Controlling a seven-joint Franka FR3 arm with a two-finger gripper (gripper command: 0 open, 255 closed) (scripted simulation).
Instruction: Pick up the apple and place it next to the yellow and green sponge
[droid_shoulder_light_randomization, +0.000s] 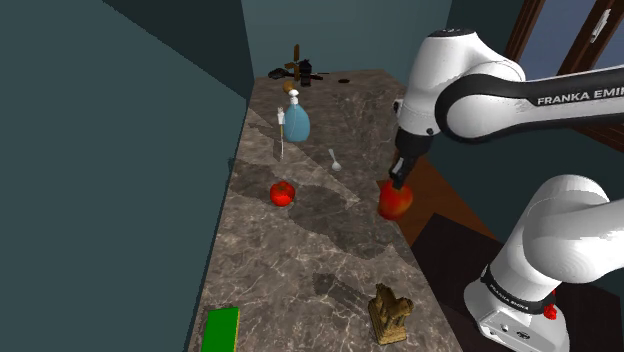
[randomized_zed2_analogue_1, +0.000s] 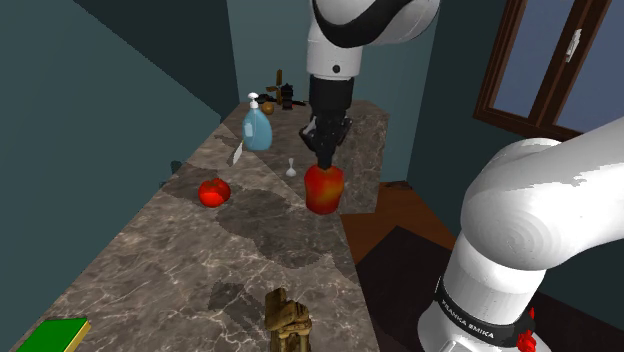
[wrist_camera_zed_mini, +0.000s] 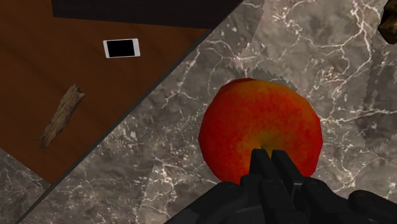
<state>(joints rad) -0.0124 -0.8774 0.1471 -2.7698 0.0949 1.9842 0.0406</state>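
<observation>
green-yellow sponge at near end of marble counter, nothing beside it yet. brown figurine close by. mid-counter: gripper clamped on top of apple, apple seemingly still resting near counter edge. grasp looks done; lift, carry to sponge and release remain. further back: second red fruit, spoon, blue pump bottle, contents not visible.

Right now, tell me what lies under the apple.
The marble counter shows around the apple, close to its edge by the brown floor. The patch directly beneath is covered by the apple and the fingers.
</observation>
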